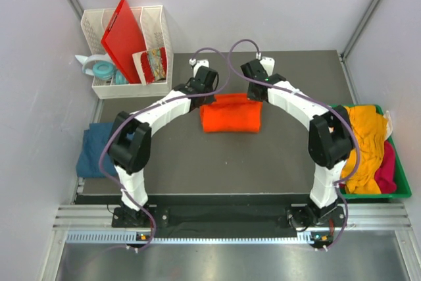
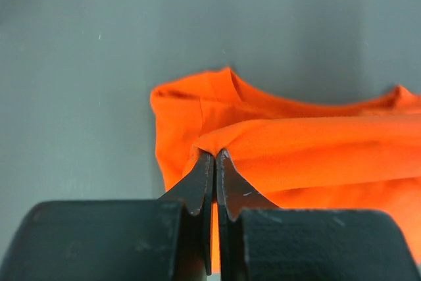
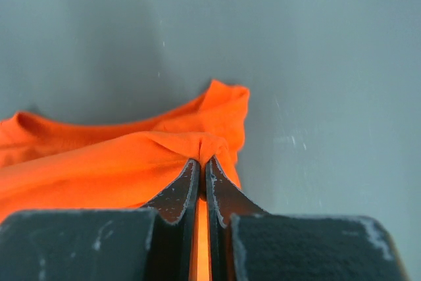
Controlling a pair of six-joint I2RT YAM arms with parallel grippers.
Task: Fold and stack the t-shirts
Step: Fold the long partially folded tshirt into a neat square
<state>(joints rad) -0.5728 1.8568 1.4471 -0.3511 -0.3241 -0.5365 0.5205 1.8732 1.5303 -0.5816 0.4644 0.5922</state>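
mid-fold | clamping far corners of orange t-shirt in left fingers and right fingers (one each) | for a taut, square fold

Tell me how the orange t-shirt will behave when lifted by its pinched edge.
Probably floppy: the orange t-shirt wrinkles and bunches where the left claw and right claw pinch it. Likely to sag between them. Seemingly light, thin cloth.

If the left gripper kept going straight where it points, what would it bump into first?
The left gripper, jaws shut on the orange t-shirt, would push into more of that shirt's folded cloth first; the grey table probably lies just behind, though depth is unclear.
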